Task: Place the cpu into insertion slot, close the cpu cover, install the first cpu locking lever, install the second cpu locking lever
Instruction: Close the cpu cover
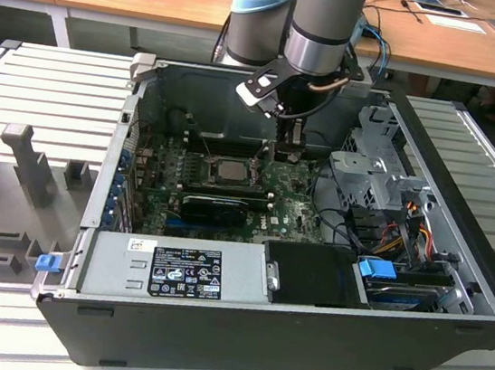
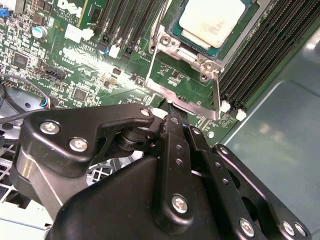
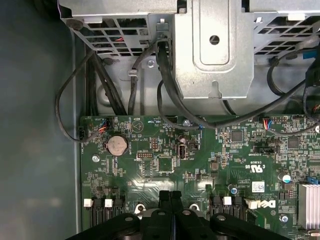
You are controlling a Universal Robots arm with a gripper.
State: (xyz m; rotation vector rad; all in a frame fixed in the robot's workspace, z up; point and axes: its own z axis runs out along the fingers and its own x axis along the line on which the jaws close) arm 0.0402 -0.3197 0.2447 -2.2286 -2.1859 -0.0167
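Our gripper (image 2: 169, 117), fingers pressed together, sits at the free edge of the raised cpu cover (image 2: 185, 102); the cpu (image 2: 212, 20) already lies in the insertion slot (image 2: 175, 32). We judge the thin, stiff cover best pushed at that rim.

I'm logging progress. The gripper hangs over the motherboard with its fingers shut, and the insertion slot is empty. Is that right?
Not quite: the insertion slot is not empty. The second wrist view shows the cpu lying in it. The gripper does hang over the motherboard with its fingers shut.
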